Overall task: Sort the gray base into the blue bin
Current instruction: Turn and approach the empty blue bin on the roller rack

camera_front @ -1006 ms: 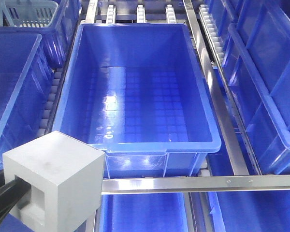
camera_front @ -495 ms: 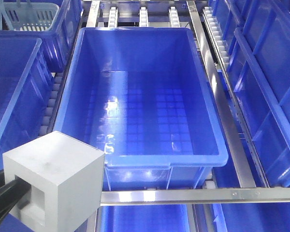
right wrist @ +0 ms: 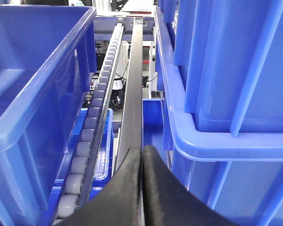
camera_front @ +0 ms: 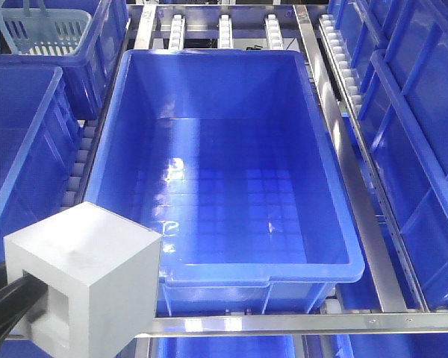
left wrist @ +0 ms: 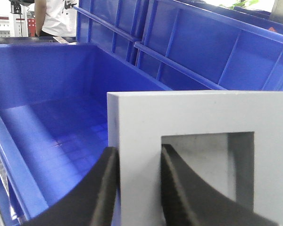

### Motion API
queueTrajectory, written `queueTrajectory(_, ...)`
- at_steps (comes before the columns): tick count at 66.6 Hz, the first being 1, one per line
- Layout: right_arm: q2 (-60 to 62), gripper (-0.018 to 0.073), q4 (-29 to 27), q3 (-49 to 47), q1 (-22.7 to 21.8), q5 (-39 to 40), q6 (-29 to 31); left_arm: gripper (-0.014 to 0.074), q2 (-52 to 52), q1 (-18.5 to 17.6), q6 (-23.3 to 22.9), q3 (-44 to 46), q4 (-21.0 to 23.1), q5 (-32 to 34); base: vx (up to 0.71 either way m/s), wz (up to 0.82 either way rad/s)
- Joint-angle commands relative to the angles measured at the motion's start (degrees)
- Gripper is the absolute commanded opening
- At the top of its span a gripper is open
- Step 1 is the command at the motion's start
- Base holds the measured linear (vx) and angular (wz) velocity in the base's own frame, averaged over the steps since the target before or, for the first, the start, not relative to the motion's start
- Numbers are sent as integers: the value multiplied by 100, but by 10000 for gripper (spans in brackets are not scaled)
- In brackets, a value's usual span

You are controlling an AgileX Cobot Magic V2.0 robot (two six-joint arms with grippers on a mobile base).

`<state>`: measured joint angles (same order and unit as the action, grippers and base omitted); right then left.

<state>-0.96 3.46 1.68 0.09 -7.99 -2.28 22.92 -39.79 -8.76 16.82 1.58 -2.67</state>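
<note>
The gray base is a light-gray cube with a square recess, held at the lower left of the front view, just outside the near left corner of the blue bin. My left gripper is shut on the base's wall, one finger outside and one inside the recess. The left wrist view shows the base close up, with the left gripper clamping the wall and the bin's grid floor behind it. My right gripper is shut and empty, low between two bins; the front view does not show it.
More blue bins stand left and right of the target bin. A pale slotted basket sits in the far left bin. Metal rails and roller tracks run between bins. A person stands far off.
The blue bin has slid toward the lower right in the front view, and looms larger. The gray base and left gripper hold the same place in the frame.
</note>
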Motion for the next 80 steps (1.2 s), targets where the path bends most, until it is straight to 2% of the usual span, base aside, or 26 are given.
queueTrajectory(1, -57, -9, 37, 97, 13, 451, 38, -6, 15, -37, -35, 195, 19, 640, 2, -1)
queueTrajectory(80, -57, -9, 37, 97, 13, 451, 38, -6, 15, -37, -35, 195, 19, 654, 0, 0)
